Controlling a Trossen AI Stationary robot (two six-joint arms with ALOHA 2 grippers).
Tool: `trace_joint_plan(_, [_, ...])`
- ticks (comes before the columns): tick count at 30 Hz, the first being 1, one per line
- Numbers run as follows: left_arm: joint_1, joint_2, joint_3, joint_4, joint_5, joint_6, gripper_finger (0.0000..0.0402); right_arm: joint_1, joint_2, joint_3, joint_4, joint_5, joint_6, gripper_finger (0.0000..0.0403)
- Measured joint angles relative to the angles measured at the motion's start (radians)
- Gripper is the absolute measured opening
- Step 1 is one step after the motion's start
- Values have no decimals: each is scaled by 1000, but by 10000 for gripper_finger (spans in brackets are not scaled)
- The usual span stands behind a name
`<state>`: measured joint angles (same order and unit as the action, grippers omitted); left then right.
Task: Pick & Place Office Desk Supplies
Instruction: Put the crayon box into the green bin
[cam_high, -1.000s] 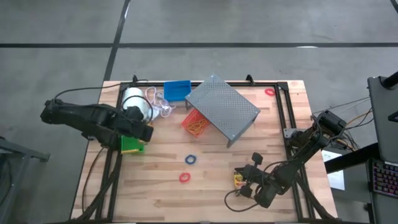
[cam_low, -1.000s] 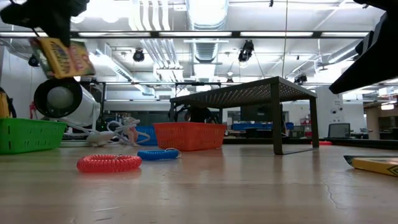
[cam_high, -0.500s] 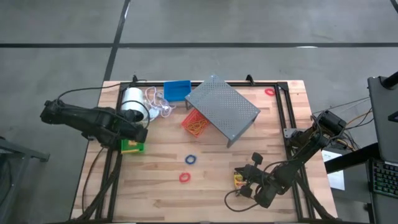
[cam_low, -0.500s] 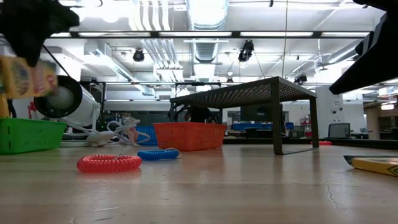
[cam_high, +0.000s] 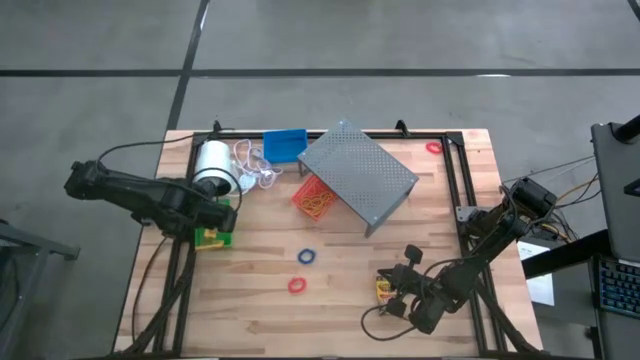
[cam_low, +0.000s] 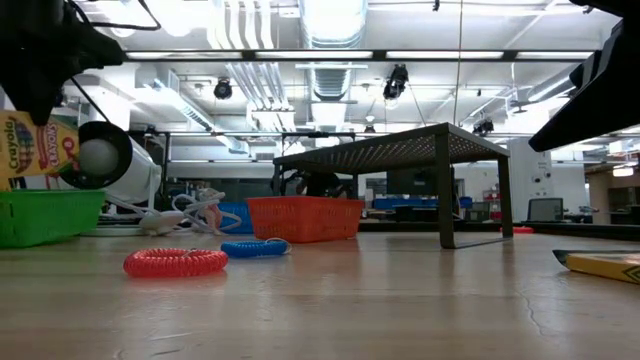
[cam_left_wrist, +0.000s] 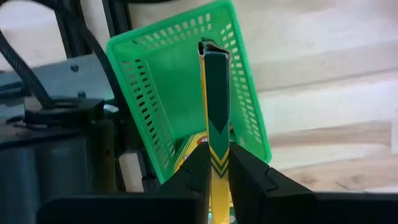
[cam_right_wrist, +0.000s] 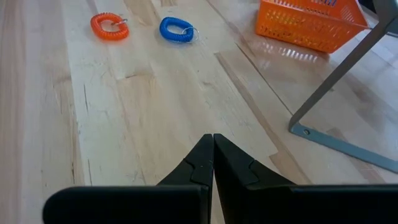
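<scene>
- Because the crayon box (cam_left_wrist: 216, 99) is thin, light card, it could bend, so it is best held by its flat sides, as the left gripper (cam_left_wrist: 216, 163) pinches it now, over the green bin (cam_left_wrist: 160, 74).
- Compared with a second ago, it hangs lower, nearly in the bin.
- While waiting, the right gripper (cam_right_wrist: 212, 149) is shut and empty.

Grey concrete floor (cam_high: 400, 40) crossed by dark seams surrounds the table; ceiling strip lights (cam_low: 330, 25) glow overhead.
</scene>
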<state>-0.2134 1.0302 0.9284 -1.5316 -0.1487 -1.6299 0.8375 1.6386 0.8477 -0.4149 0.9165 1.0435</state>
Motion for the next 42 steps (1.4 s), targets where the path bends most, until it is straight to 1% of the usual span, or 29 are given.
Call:
trace_joint_plan(3, [1,0,-2,6,-41,0,42,0,0,0,0,0,0,8])
trace_joint_plan(7, [4,0,-8,47,-61,2,42,0,0,0,0,0,-3,8])
trace_joint_plan(10, [6,-1,-29,113,-69,7,42,0,0,0,0,1,-4,8])
trace_joint_plan(13, [13,-1,-77,179,-69,9,42,0,0,0,0,1,-4,8])
trace_joint_plan(15, [23,-1,-117,214,-59,9,42,0,0,0,0,1,-4,8])
trace_joint_plan(20, [58,-1,-201,236,34,6,42,0,0,0,0,2,-7,8])
trace_joint_plan(31, [80,-3,-188,280,37,52,45,0,0,-4,0,3,-8,8])
trace_joint_plan(42, [80,-3,-188,282,37,62,78,0,0,-4,0,3,-7,8])
